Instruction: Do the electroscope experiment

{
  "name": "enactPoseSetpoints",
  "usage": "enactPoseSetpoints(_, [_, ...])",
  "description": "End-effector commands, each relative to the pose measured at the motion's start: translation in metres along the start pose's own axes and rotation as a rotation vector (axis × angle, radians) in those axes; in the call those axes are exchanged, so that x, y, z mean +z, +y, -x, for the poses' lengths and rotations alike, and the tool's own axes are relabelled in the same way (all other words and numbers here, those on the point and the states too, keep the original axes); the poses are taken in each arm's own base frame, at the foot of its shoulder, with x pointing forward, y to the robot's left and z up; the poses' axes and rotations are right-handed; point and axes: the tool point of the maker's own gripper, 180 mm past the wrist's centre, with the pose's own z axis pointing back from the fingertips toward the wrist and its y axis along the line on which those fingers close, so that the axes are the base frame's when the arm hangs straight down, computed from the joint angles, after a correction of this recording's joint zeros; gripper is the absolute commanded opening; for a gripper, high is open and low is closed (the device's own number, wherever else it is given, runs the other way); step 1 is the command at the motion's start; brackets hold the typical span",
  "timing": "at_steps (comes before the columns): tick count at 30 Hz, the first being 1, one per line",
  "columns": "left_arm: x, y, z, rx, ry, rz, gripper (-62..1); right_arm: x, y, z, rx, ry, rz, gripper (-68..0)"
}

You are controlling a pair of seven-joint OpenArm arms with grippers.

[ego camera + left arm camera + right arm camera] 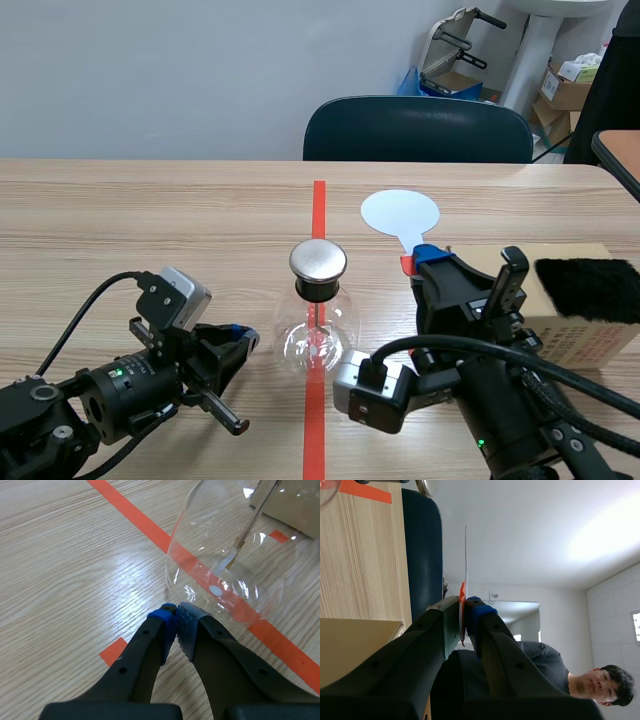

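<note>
The electroscope, a clear glass flask (316,338) with a round metal cap (318,260), stands on the red centre line. My left gripper (240,340) lies low just left of the flask, shut on nothing; in the left wrist view its fingertips (177,616) meet right before the flask (225,565), with a foil leaf (227,562) hanging inside. To the right of the cap, my right gripper (418,258) is shut on the red handle (406,265) of a paddle with a white disc (400,213). The right wrist view shows this gripper (463,602) pinching the handle (462,592), the disc (466,555) edge-on.
A cardboard box (580,335) with a black fur cloth (590,290) on top sits at the right, beside the right arm. A dark chair (418,130) stands behind the table's far edge. A person (560,675) appears in the right wrist view.
</note>
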Motion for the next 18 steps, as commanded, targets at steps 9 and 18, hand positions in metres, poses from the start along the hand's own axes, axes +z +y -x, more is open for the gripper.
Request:
enactPoseSetpoints(9, [-0.0023,-0.0082,-0.0088,-0.037,-0.025,0.04,-57.7,-0.0022,-0.0063,0.0042,0.015,0.004,0.024,-66.0])
enactPoseSetpoints(18, [-0.0021,-0.0109,-0.0085,-0.037,-0.024,0.056,-57.7,-0.0023,-0.0063,0.0042,0.015,0.004,0.025,-66.0])
